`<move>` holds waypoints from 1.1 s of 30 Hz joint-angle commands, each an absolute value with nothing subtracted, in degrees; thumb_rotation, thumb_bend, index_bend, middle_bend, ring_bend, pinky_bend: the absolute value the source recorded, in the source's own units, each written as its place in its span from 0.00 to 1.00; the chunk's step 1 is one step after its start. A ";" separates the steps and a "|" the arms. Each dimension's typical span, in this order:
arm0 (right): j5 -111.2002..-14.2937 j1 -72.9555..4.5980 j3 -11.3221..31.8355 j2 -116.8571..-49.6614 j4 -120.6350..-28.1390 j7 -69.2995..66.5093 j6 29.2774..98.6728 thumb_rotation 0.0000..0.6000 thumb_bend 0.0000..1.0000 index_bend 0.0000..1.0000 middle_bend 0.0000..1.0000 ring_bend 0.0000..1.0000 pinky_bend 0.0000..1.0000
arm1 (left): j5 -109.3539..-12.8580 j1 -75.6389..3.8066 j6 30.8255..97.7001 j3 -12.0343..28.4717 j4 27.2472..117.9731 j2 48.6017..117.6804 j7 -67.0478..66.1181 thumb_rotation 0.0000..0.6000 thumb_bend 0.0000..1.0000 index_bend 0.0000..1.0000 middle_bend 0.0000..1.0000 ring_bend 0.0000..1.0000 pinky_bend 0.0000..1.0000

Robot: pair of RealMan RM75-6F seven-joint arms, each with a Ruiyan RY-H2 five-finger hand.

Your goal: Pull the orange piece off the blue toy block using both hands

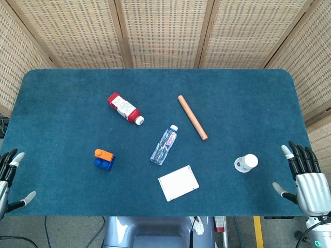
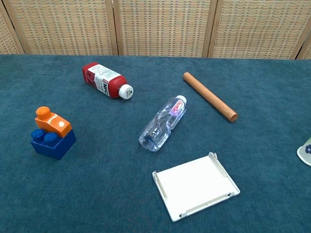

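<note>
Both hands empty, fingers spread: left hand [image 1: 9, 178] off the table's near-left edge, right hand [image 1: 306, 178] near-right. Orange piece [image 2: 52, 122] sits on blue toy block [image 2: 53, 141], left side of table [image 1: 62, 103].

A: What is standing behind the table [image 1: 62, 88]?

B: A folding screen [image 1: 165, 31] of woven cane panels in wooden frames is closing off the far side and angling in at left and right.

A: And the surface?

B: Dark teal cloth is covering it, lying under even light. Grey floor [image 1: 67, 232] is showing near.
</note>
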State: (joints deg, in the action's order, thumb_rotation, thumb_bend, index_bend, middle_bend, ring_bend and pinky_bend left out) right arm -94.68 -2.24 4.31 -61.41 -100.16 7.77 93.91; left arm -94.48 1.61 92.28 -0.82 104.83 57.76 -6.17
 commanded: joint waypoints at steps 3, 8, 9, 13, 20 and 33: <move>-94.42 -2.11 4.59 -61.03 -100.23 6.97 94.29 1.00 0.00 0.00 0.00 0.00 0.00 | -91.87 0.09 89.25 -0.03 104.80 58.33 -7.39 1.00 0.15 0.00 0.00 0.00 0.00; -94.04 -2.13 4.87 -60.84 -100.12 6.58 94.32 1.00 0.00 0.00 0.00 0.00 0.00 | -91.12 -0.31 89.02 0.53 104.50 58.97 -8.09 1.00 0.16 0.00 0.00 0.00 0.00; -93.92 -2.14 4.88 -60.82 -100.12 6.54 94.21 1.00 0.00 0.00 0.00 0.00 0.00 | -90.81 -0.48 88.83 0.72 104.44 59.05 -8.03 1.00 0.16 0.00 0.00 0.00 0.00; -93.65 -2.27 4.93 -60.62 -100.14 5.94 93.84 1.00 0.00 0.00 0.00 0.00 0.00 | -88.82 -3.11 85.94 2.74 104.15 59.44 -7.25 1.00 0.17 0.00 0.00 0.00 0.00; -93.24 -2.48 5.08 -60.64 -100.16 5.93 93.38 1.00 0.00 0.00 0.00 0.00 0.00 | -89.23 -15.03 71.42 6.52 104.30 59.08 -9.42 1.00 0.20 0.00 0.00 0.00 0.00; -89.43 -3.11 6.02 -61.11 -99.32 6.46 91.13 1.00 0.00 0.00 0.00 0.00 0.00 | -76.42 -31.42 46.42 9.11 96.63 66.10 -15.07 1.00 0.31 0.17 0.09 0.00 0.00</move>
